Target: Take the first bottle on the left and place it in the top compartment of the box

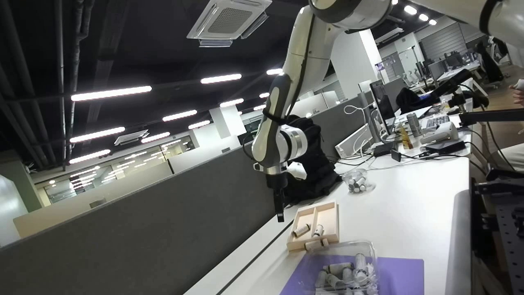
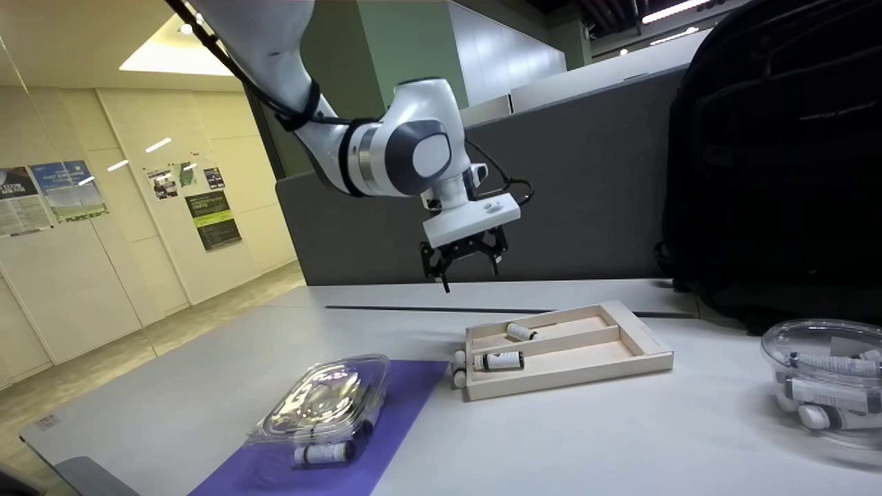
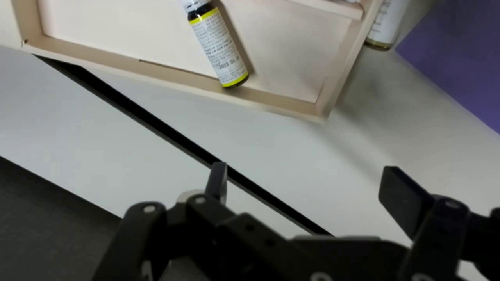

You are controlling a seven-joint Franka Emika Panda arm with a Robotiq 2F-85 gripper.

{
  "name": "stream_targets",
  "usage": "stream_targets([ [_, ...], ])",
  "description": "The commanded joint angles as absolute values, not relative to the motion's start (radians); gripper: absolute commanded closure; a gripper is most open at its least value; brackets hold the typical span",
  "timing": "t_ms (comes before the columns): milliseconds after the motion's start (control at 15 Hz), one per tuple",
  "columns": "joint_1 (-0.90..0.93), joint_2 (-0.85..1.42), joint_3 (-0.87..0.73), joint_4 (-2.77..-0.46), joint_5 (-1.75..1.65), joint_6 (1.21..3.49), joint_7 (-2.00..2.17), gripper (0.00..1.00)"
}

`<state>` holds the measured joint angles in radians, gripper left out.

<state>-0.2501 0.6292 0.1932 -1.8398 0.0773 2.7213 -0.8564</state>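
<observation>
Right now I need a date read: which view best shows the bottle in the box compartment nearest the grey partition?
The wrist view: the bottle appears large, its label faces the camera and a date beginning 2023 is legible, though its cap is cropped. Both exterior views show it small, inside the box, print unreadable.

Matt wooden box (image 2: 569, 377), glossy plastic tub (image 2: 327, 399)

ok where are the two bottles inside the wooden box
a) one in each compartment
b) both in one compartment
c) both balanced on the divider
a: in an exterior view, the divider of the wooden box runs between one bottle on its far side and another bottle on its near side.
</observation>
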Motion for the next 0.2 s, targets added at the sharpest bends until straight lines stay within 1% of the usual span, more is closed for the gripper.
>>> stream_targets([
  [0, -0.245, 0.524, 0.196, -1.929, 0.098, 2.716, -0.805, 0.0],
  [133, -0.241, 0.488, 0.197, -1.957, 0.105, 2.688, -0.801, 0.0],
])
